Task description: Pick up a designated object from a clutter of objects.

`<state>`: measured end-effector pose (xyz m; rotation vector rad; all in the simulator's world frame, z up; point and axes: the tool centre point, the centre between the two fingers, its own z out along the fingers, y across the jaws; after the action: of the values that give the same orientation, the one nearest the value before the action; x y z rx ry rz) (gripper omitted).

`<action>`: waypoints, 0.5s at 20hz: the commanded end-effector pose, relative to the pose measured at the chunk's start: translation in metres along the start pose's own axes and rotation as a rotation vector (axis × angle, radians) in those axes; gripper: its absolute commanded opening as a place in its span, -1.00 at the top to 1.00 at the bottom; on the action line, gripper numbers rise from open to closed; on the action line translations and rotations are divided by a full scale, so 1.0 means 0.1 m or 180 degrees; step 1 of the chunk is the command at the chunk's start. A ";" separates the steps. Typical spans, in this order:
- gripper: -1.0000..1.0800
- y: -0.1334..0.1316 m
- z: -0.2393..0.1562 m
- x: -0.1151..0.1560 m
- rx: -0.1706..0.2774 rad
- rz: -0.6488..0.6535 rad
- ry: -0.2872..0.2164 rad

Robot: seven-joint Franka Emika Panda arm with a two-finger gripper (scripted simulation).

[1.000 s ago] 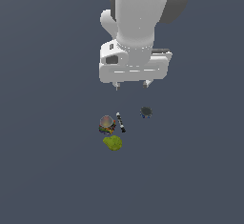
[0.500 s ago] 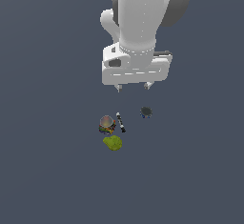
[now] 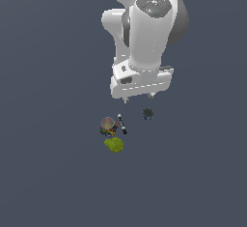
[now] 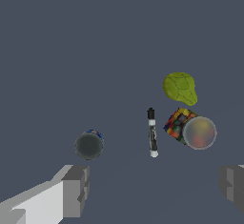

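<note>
The dark round object lies alone on the table, apart from the black-and-white stick, the multicoloured cup and the yellow-green lump. Your fingers stand wide open and hold nothing, high above it. You are in the approach step; next, centre over the dark object and descend.

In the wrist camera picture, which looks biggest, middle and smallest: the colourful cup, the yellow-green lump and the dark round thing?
1. Multicoloured round cup, largest.
2. Yellow-green lump, smaller.
3. Dark grey-black round thing, smallest.
Cup and lump clearly differ in size, so that order is sure.
</note>
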<state>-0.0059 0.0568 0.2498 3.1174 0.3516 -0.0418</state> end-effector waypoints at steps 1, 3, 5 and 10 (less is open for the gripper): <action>-0.92 -0.08 0.20 -0.01 -0.0022 -0.0155 0.0003; -0.92 -0.15 0.37 -0.03 -0.0039 -0.0300 0.0007; -0.92 -0.24 0.56 -0.05 -0.0054 -0.0457 0.0012; -0.92 -0.46 1.00 -0.16 -0.0074 -0.0858 0.0027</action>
<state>-0.0287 0.0912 0.1631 3.0390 0.7038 -0.0285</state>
